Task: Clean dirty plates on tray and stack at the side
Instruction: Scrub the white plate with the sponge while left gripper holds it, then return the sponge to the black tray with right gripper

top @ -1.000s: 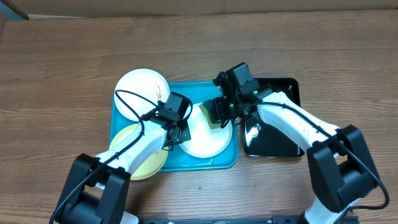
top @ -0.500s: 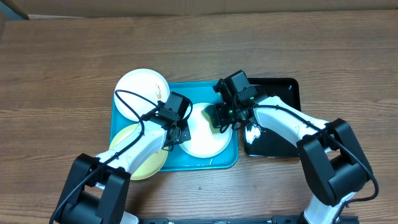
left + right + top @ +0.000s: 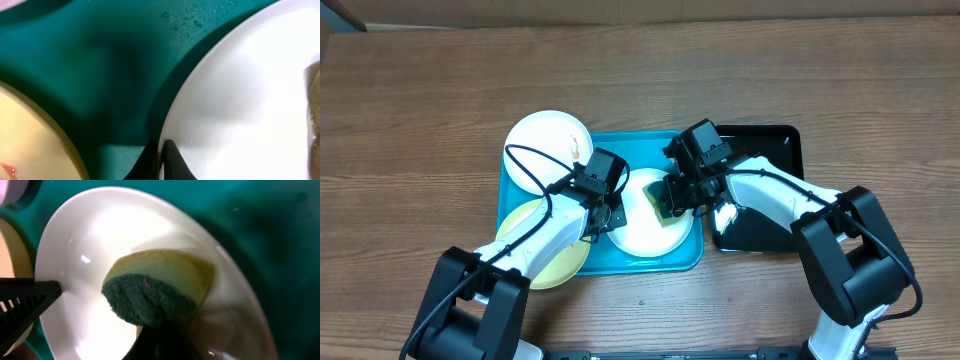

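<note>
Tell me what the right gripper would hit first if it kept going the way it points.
Most likely the white plate. The right gripper holds a sponge that seems to touch it already, though depth is unclear.

Brown wood-grain table (image 3: pixel 880 90) under even light.

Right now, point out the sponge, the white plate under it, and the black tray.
sponge (image 3: pixel 150 297): right wrist view, on its green scouring face.
white plate (image 3: pixel 636 236): overhead view, on its bare lower-left surface.
black tray (image 3: pixel 778 148): overhead view, on the bare floor near its far right corner.
</note>
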### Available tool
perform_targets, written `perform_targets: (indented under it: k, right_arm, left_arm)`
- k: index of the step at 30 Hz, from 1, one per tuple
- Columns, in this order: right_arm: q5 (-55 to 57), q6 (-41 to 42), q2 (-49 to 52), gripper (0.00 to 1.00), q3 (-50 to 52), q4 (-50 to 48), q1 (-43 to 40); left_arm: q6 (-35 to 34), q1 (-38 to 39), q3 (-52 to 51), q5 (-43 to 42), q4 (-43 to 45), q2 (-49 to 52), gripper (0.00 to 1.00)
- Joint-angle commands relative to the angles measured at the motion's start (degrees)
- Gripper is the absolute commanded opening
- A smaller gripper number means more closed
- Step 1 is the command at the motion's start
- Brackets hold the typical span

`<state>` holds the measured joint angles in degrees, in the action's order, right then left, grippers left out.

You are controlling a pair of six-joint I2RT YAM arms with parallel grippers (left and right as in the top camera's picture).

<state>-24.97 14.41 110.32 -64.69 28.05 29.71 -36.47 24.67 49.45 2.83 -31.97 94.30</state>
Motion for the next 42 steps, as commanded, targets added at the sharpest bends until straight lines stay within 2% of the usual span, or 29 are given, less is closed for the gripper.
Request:
perform_targets:
  k: [1, 6, 11, 20, 26, 29, 34, 37, 42]
  right_arm:
    - [-2.1, 3.1, 1.9, 0.04, 1.7, -0.7, 3.5]
    - [-1.5, 10.6, 1.9, 0.04, 1.7, -6.2, 6.4]
    - [0.8, 12.5, 1.2, 0.04, 0.6, -8.2, 5.6]
    - [-7.0, 11.9, -8.2, 0.04, -1.0, -3.8, -1.3]
    - [-7.2, 6.6, -14.1, 0.04, -1.0, 1.7, -6.6]
    - [-3.8, 4.6, -15.4, 0.04, -1.0, 7.1, -10.3]
    - [10.6, 2.6, -15.4, 0.04, -0.9, 17.6, -17.7]
    - [18.0, 2.6, -15.4, 0.04, 0.0, 18.4, -20.8]
    - [23.7, 2.7, -14.6, 0.04, 1.3, 18.8, -23.6]
  left_arm:
    - [0.4, 0.5, -0.5, -0.1, -0.1, 1.6, 0.04]
    - [0.5, 0.5, -0.5, -0.1, -0.2, 1.6, 0.04]
    - [0.5, 0.5, -0.5, 0.2, -0.4, 1.6, 0.04]
    - [0.5, 0.5, -0.5, 0.3, -0.4, 1.6, 0.04]
    - [0.5, 0.5, -0.5, 0.3, -0.5, 1.6, 0.04]
    - [0.5, 0.5, -0.5, 0.3, -0.4, 1.6, 0.04]
    - [2.4, 0.4, 0.1, 0.9, -0.4, 1.6, 0.04]
    - [4.5, 0.3, 2.8, 1.3, -1.3, 1.6, 0.04]
    - [5.3, 0.3, 11.3, 6.8, -9.1, 1.6, 0.04]
